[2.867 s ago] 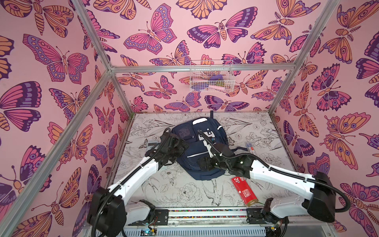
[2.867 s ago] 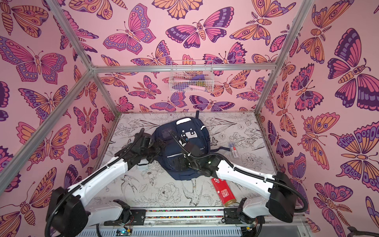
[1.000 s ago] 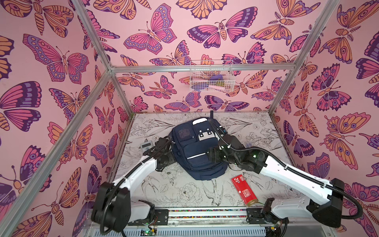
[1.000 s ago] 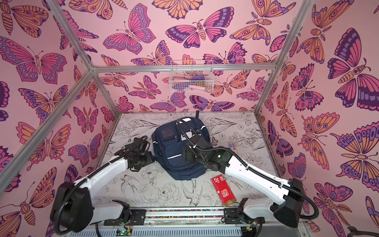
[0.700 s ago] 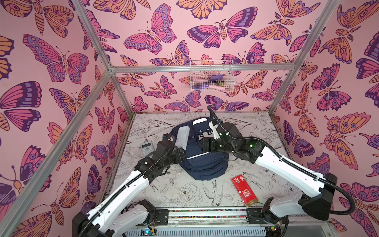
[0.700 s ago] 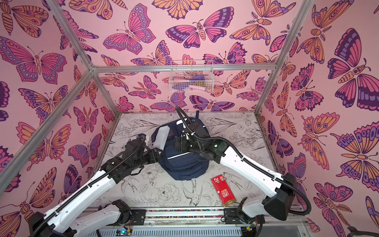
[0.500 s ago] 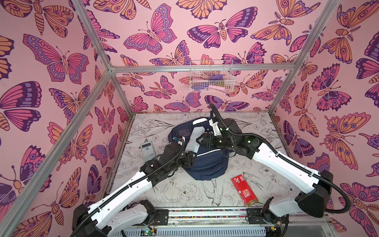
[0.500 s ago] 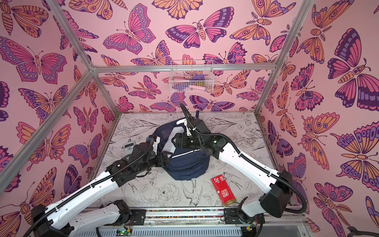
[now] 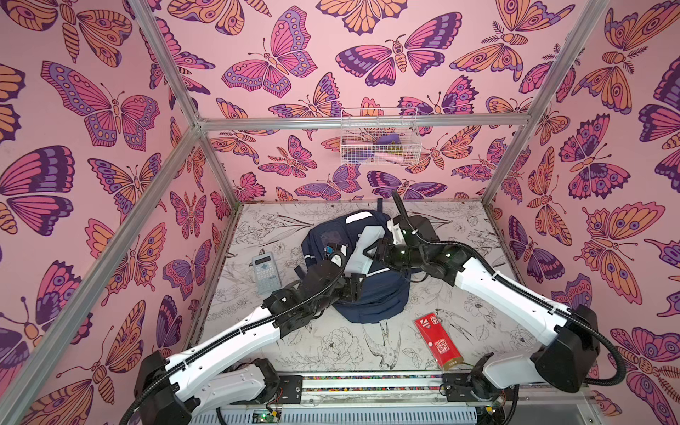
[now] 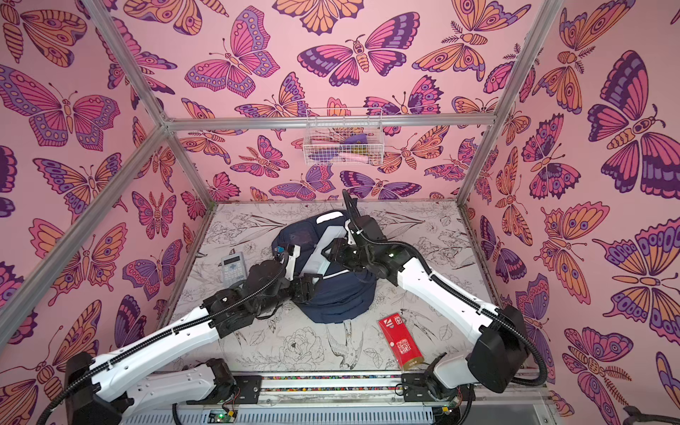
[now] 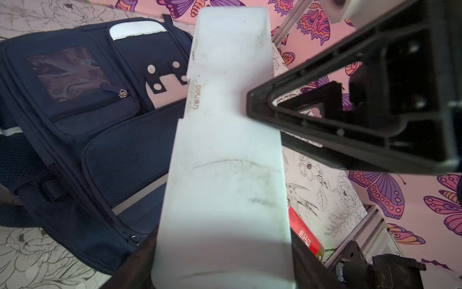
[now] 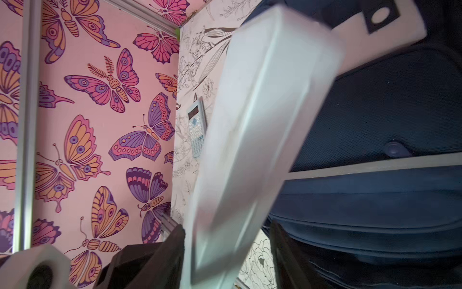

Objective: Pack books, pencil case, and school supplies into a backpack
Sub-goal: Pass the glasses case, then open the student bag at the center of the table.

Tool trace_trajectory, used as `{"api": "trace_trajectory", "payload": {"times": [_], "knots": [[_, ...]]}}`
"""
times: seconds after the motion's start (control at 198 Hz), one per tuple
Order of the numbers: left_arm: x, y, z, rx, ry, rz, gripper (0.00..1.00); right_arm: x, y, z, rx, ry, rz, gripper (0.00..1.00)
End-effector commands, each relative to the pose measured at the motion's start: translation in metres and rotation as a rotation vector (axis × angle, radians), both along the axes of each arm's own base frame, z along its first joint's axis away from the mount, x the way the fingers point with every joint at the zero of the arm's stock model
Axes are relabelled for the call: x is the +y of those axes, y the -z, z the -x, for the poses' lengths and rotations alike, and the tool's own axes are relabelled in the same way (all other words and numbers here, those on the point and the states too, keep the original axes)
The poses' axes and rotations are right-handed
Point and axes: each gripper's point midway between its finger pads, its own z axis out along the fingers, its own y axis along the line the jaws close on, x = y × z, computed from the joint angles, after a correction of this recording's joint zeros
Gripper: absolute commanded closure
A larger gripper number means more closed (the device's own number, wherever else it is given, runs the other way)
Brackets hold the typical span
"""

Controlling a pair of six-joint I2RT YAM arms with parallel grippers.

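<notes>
We saw the backpack [image 11: 75, 150] was matt navy cloth with a mesh panel, the white pencil case [image 11: 225, 175] smooth, scuffed plastic, and the frame bars [image 9: 276, 124] brushed metal.

White arms [image 9: 228, 336] have black joints and ribbed black cables.

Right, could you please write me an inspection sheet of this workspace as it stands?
Surface: floral-print table, no spills seen.
Job's things: backpack lying mid-table; white pencil case held above it; calculator on the table to its left; books: nothing seen.
Clutter: red packet near the front edge.
Grippers: left pincer shut on the pencil case; right pincer around its far end, grip unclear.
Cables: black cable arching off the right arm.
Surroundings: butterfly-print walls; wire basket on the back wall.
</notes>
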Motion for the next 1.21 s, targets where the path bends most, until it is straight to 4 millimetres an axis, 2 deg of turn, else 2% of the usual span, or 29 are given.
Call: {"api": "trace_trajectory", "payload": {"times": [0.0, 0.146, 0.353, 0.434, 0.479, 0.545, 0.635, 0.716, 0.766, 0.877, 0.887, 0.903, 1.009, 1.109, 1.205], "knots": [[-0.006, -0.004, -0.005, -0.071, 0.005, -0.003, 0.8, 0.005, -0.007, -0.005, 0.009, 0.016, -0.051, 0.53], [-0.008, -0.002, -0.004, -0.103, 0.016, -0.041, 0.8, -0.001, -0.005, -0.005, 0.011, 0.036, -0.038, 0.69], [-0.009, 0.005, -0.006, -0.152, 0.011, -0.131, 0.81, -0.012, -0.002, -0.004, 0.019, 0.054, 0.006, 0.72], [-0.01, 0.007, -0.006, -0.156, 0.014, -0.149, 0.8, -0.017, -0.002, -0.005, 0.02, 0.058, 0.018, 0.79], [-0.01, 0.008, -0.006, -0.156, 0.012, -0.152, 0.71, -0.019, -0.001, -0.005, 0.02, 0.059, 0.027, 0.85], [-0.01, 0.01, -0.006, -0.157, 0.01, -0.16, 0.47, -0.023, -0.002, -0.006, 0.017, 0.058, 0.034, 0.95], [-0.005, 0.007, -0.01, -0.175, -0.011, -0.186, 0.25, -0.031, -0.005, -0.007, -0.003, 0.062, 0.046, 0.98], [0.002, 0.001, -0.014, -0.193, -0.035, -0.231, 0.06, -0.05, -0.005, -0.009, -0.017, 0.093, 0.089, 0.99], [0.004, 0.003, -0.019, -0.183, -0.033, -0.274, 0.01, -0.067, -0.004, -0.01, -0.024, 0.124, 0.121, 0.99], [0.002, 0.024, -0.029, -0.109, 0.02, -0.408, 0.02, -0.109, -0.001, -0.012, -0.022, 0.207, 0.167, 1.0], [0.001, 0.022, -0.03, -0.111, 0.031, -0.414, 0.02, -0.112, 0.001, -0.012, -0.018, 0.215, 0.171, 1.0], [-0.003, 0.034, -0.031, -0.086, 0.056, -0.448, 0.02, -0.118, 0.001, -0.011, -0.018, 0.224, 0.174, 1.0], [-0.022, 0.059, -0.033, -0.021, 0.199, -0.582, 0.04, -0.152, 0.005, -0.005, -0.001, 0.294, 0.193, 1.0], [-0.036, 0.085, -0.033, 0.045, 0.316, -0.678, 0.08, -0.177, 0.012, 0.003, 0.023, 0.349, 0.195, 1.0], [-0.051, 0.099, -0.029, 0.08, 0.408, -0.678, 0.09, -0.193, 0.02, 0.012, 0.048, 0.387, 0.181, 1.0]]}}
